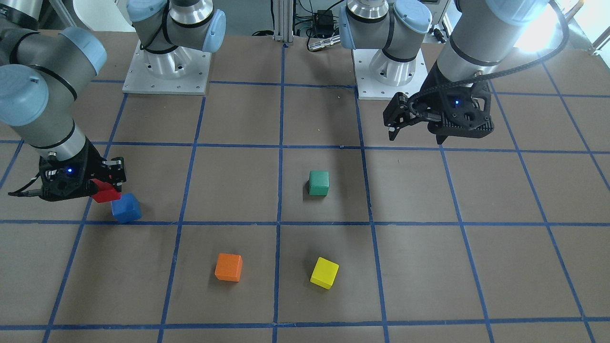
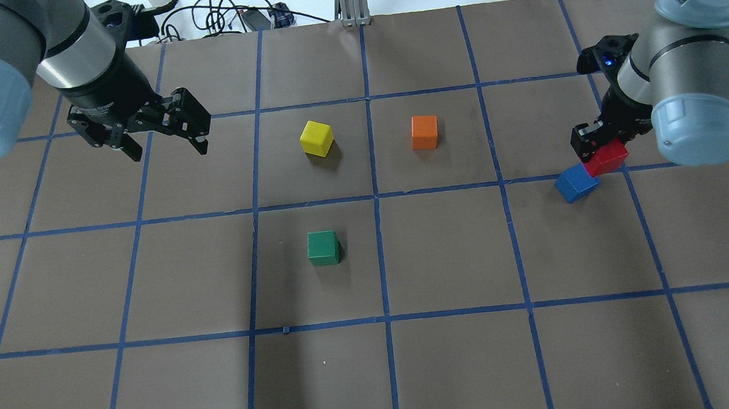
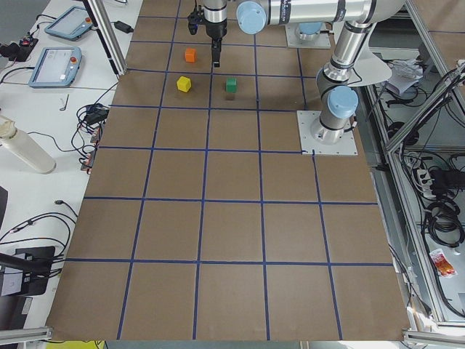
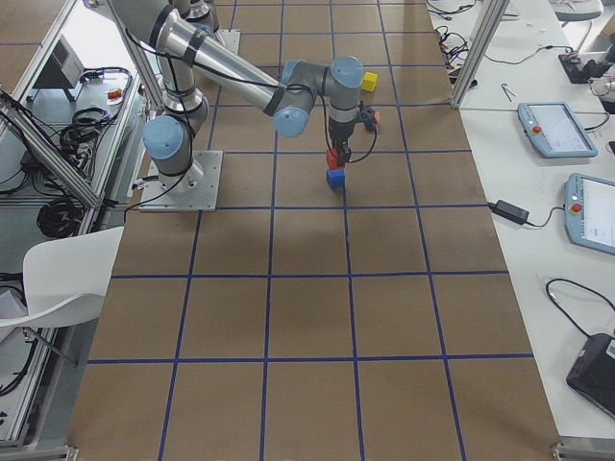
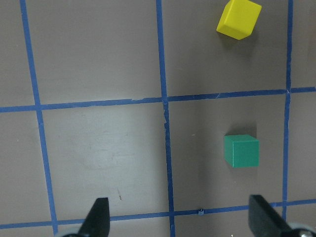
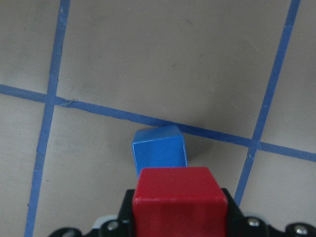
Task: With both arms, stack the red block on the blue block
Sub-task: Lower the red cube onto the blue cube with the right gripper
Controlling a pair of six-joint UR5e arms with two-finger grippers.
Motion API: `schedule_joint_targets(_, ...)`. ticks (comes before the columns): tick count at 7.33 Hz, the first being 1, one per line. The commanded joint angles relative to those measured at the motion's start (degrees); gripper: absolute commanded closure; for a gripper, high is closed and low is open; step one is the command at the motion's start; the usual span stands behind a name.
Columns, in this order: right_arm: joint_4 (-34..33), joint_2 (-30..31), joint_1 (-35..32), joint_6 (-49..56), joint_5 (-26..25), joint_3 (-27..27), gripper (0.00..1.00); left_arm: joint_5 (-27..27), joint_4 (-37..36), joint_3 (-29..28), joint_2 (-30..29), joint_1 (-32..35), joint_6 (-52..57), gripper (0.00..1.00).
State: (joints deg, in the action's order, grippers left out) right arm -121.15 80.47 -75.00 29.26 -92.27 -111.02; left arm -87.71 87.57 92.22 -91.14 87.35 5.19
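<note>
Found, at the far left of the table, the left gripper hanging with jaws spread wide and nothing between them. Passed next a yellow block, a green block and an orange block, each lying well apart from the others in the middle. Reached, at the far right, the right gripper clamped on the red block, held low over the blue block but off-centre, covering only its near edge. Could not tell whether the two touched. Judged the red block light, stiff and unbreakable, its matte faces unlikely to slip, and best pinched on two opposite flat sides, as here. Judged the blue one just as light, so easily nudged by a sideways bump. Saw a small plain red cube with sharp edges, and a matching blue cube resting beside a tape line, turned askew to the grid.
</note>
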Motion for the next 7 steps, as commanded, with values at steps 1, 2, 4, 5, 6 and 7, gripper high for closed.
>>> schedule_joint_targets(1, -0.14, -1.89, 0.29, 3.07, -0.2, -0.51, 1.0, 0.0, 0.23, 0.07, 0.0, 0.01, -0.01, 0.0)
schedule_joint_targets(2, -0.49, -2.25, 0.38, 6.65, -0.2, -0.43, 1.0, 0.0, 0.24, 0.07, 0.0, 0.01, -0.01, 0.0)
schedule_joint_targets(4, -0.58, -2.25, 0.29, 7.91, 0.42, -0.51, 1.0, 0.08, -0.02, 0.25, -0.18, 0.19, -0.01, 0.0)
schedule_joint_targets(5, -0.32, -2.25, 0.29, 7.05, 0.94, -0.86, 1.0, 0.08, -0.11, 0.33, -0.35, 0.19, -0.01, 0.0)
schedule_joint_targets(6, -1.01, -2.34, 0.29, 6.95, 1.03, -2.17, 1.0, 0.08, -0.2, 0.33, -0.62, 0.28, -0.01, 0.0)
schedule_joint_targets(7, -3.89, -2.43, 0.29, 6.77, 1.03, -3.23, 1.0, 0.0, -0.2, 0.33, -0.44, 0.28, -0.01, 0.0)
